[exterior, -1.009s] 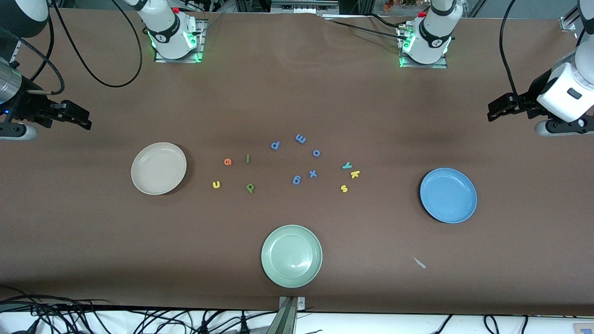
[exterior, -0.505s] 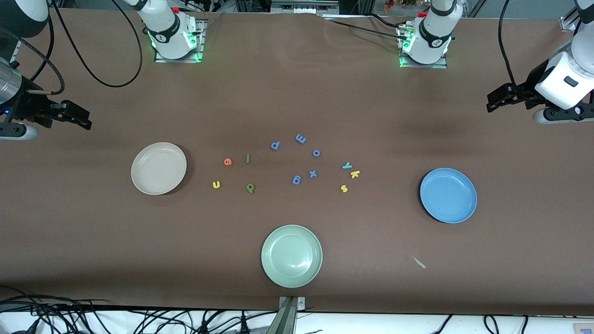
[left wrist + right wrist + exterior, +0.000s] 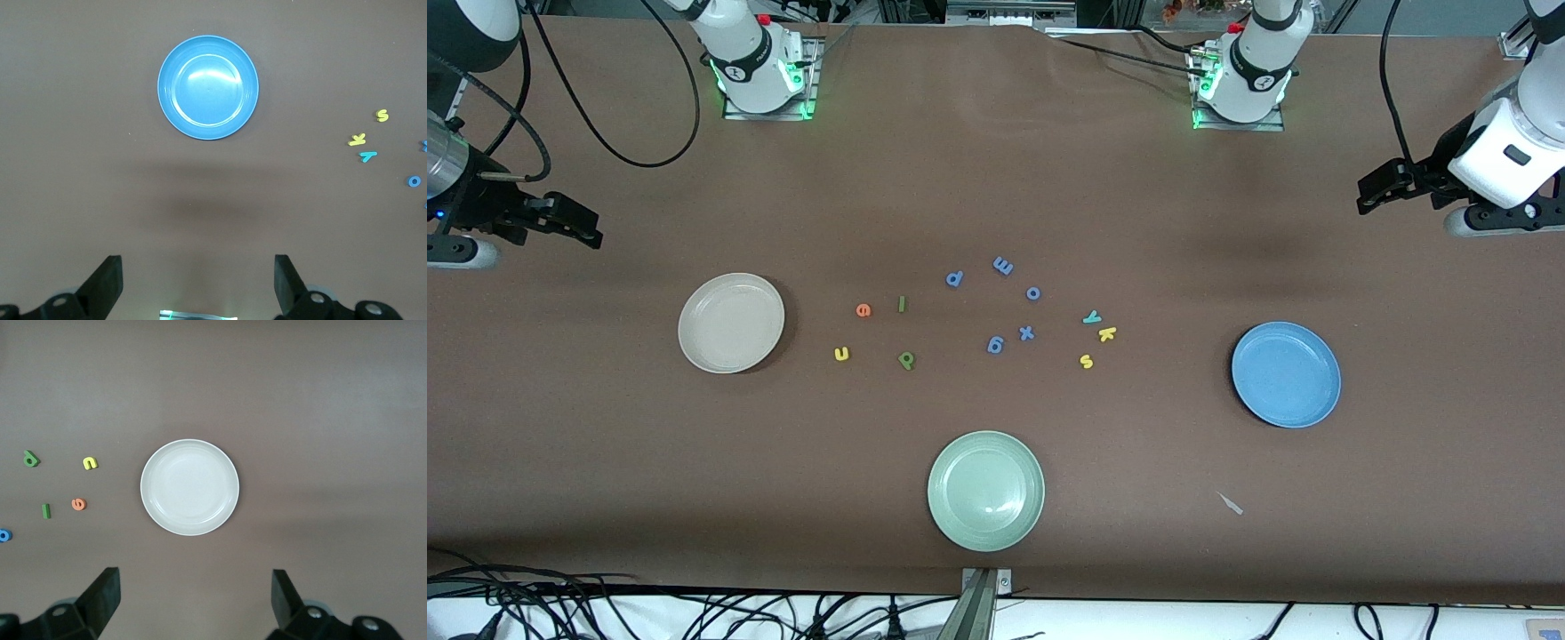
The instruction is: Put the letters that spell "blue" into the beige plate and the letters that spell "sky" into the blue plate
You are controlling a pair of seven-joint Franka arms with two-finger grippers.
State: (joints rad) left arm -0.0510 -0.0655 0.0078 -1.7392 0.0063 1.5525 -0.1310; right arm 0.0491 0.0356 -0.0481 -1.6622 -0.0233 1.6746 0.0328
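The beige plate [image 3: 731,322] [image 3: 189,487] lies empty toward the right arm's end. Beside it on the table are the orange e [image 3: 863,309], green l [image 3: 902,304], yellow u [image 3: 841,354] and green b [image 3: 906,359]. The blue plate [image 3: 1286,374] [image 3: 208,87] lies empty toward the left arm's end, with the teal y [image 3: 1092,316], yellow k [image 3: 1106,334] and yellow s [image 3: 1086,361] beside it. My left gripper [image 3: 1371,199] [image 3: 198,267] hangs open and empty above bare table near the blue plate. My right gripper [image 3: 580,228] [image 3: 195,583] hangs open and empty near the beige plate.
Several blue letters [image 3: 995,344] lie scattered between the two letter groups. A pale green plate [image 3: 985,490] sits nearer the front camera, at the table's middle. A small scrap [image 3: 1231,504] lies near the front edge. Cables run along the table's edges.
My left arm's hand has shifted slightly toward the robots' bases. The right arm, the letters and the plates have not moved.
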